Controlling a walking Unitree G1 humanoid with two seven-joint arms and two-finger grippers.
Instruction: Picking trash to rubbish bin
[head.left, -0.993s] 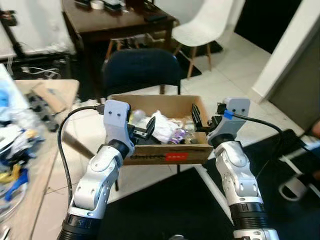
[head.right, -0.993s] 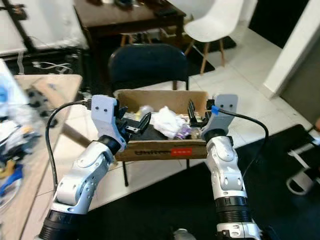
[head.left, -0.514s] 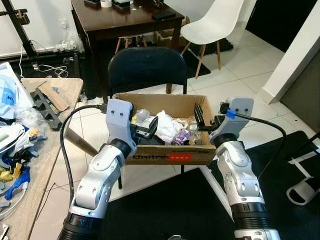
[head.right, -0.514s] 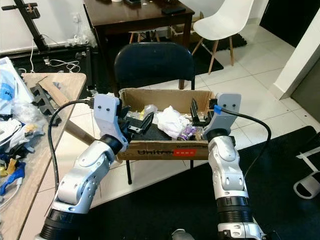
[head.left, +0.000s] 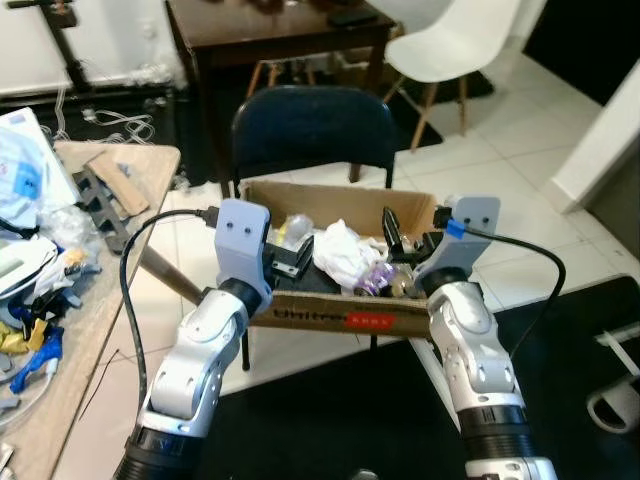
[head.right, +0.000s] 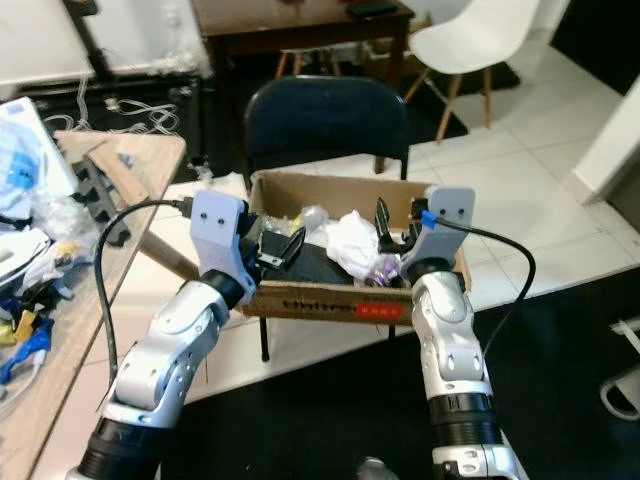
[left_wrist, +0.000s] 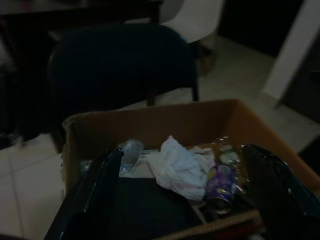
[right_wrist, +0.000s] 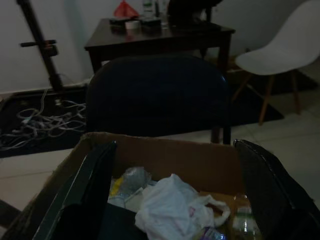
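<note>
1. Centre of the head frame, the cardboard box (head.left: 345, 300) serving as the rubbish bin is sitting on the seat of a dark blue chair (head.left: 312, 130), its long axis running across the frame.
2. Both grippers are hovering at the box's near rim: the left gripper (head.left: 296, 258) over its left end, the right gripper (head.left: 397, 236) over its right end.
3. Both pairs of fingers are standing spread wide and gripping nothing.
4. Inside, one crumpled white bag (head.left: 345, 253) is lying mid-box between the two grippers, with one purple can (left_wrist: 219, 183) beside it toward the right end.
5. My judgement: the right gripper is nearer the can, and the bag is about equally near both.
6. Left edge of the frame, one cluttered worktop (head.left: 150, 165) is standing.
</note>
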